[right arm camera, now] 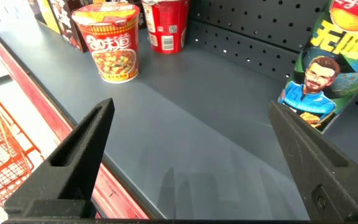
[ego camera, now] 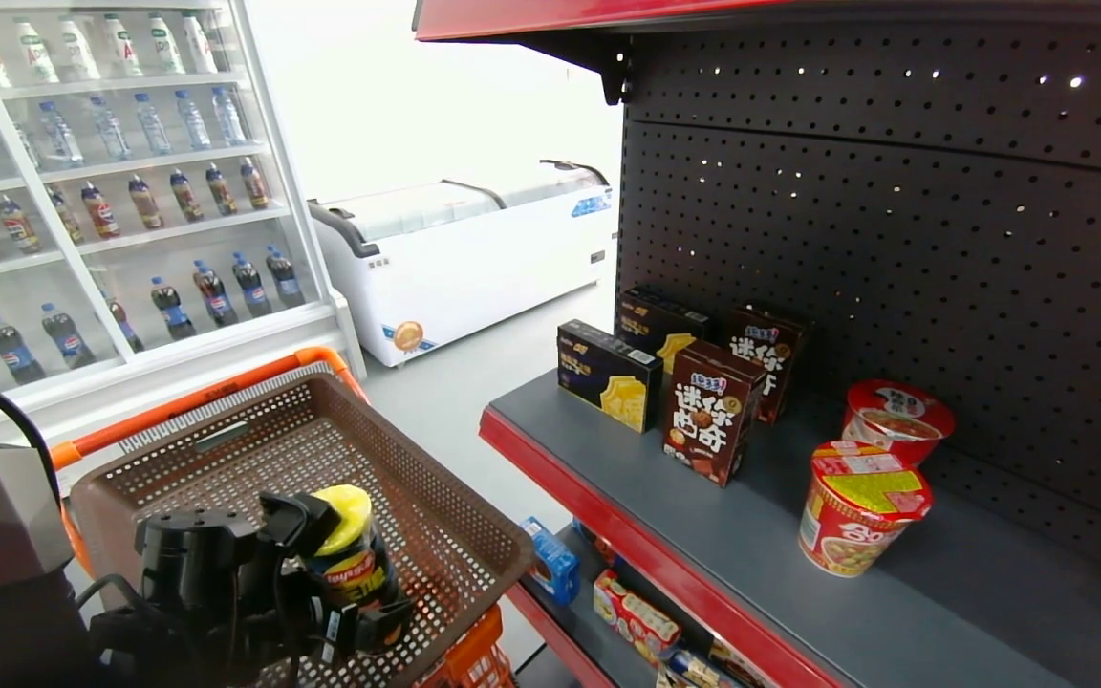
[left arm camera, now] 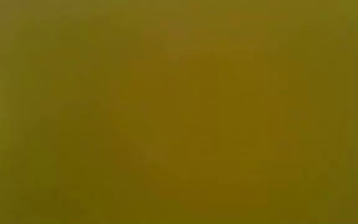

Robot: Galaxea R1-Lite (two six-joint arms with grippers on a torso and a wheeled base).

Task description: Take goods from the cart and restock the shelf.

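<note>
My left gripper [ego camera: 352,573] is open around a dark can with a yellow lid [ego camera: 348,508], tilted over the brown cart basket [ego camera: 474,535]. The yellow lid [left arm camera: 179,112] sits right against the left wrist camera. My right gripper [right arm camera: 194,168] is open with nothing between its fingers, hovering over a bare stretch of the grey shelf deck [right arm camera: 197,118]. A tall green chip can [right arm camera: 325,68] stands upright beside it at the pegboard back. Two red cup noodles [ego camera: 858,521] [right arm camera: 112,40] and several dark snack boxes [ego camera: 708,411] stand on the shelf [ego camera: 703,535].
The shelf has a red front lip [ego camera: 608,516] and a black pegboard back [ego camera: 895,239]. Below it a lower shelf holds small packets [ego camera: 632,616]. A drinks fridge [ego camera: 101,191] and a white chest freezer [ego camera: 464,258] stand behind the cart.
</note>
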